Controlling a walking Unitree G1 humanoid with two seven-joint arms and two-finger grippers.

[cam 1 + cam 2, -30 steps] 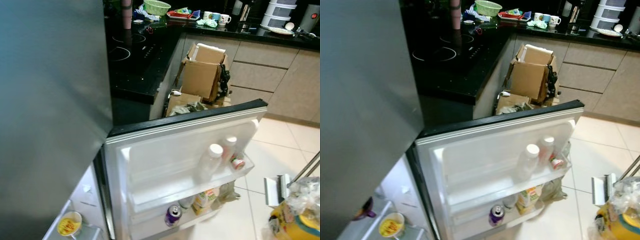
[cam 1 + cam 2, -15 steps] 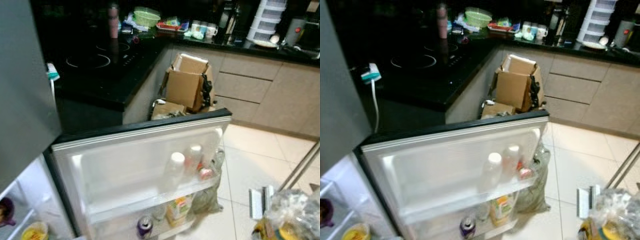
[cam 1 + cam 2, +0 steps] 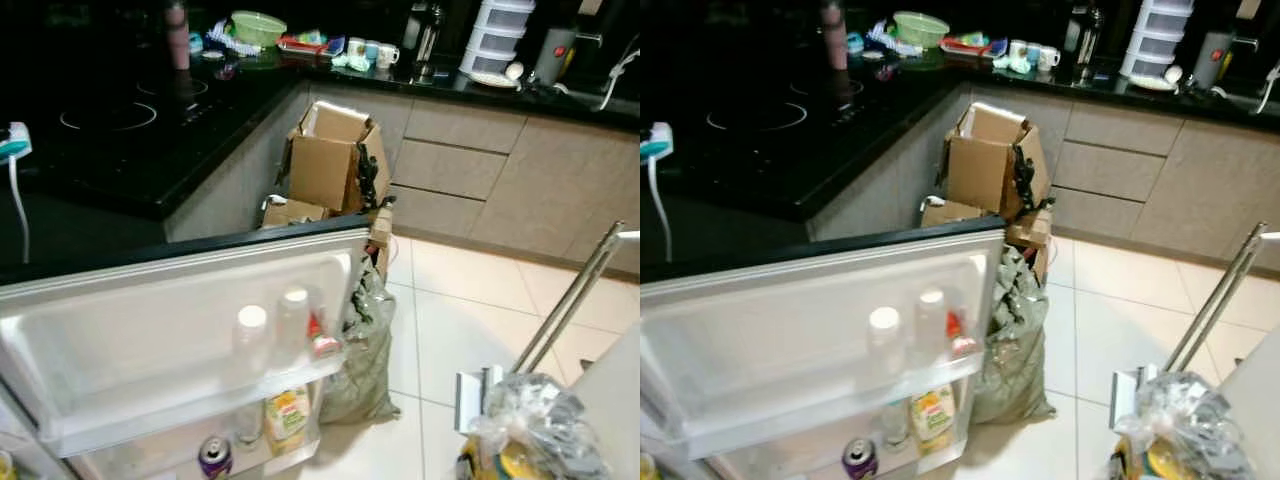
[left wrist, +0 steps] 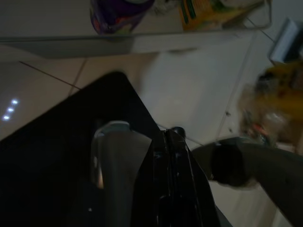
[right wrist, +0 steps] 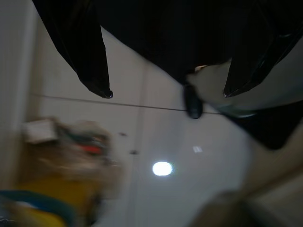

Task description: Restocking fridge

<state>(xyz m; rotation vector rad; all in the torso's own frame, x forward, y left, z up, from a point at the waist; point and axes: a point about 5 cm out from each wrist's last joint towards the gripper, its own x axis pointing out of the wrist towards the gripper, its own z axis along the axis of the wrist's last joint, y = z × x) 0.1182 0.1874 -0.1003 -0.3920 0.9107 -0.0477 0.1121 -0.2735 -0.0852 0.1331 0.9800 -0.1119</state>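
Right wrist view: right gripper (image 5: 166, 92) spread wide, nothing in it. Grocery bag (image 5: 66, 156) sits on floor just past its tips, so right arm's nearer; fridge door (image 3: 180, 330) open.

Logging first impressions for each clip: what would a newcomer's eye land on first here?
The open fridge door fills the lower left, its upper shelf holding two white-capped bottles and its lower shelf a purple can and a yellow carton. Behind it, torn cardboard boxes lean against the dark counter, above a stuffed green sack on the tiles. A clear bag of groceries sits lower right.
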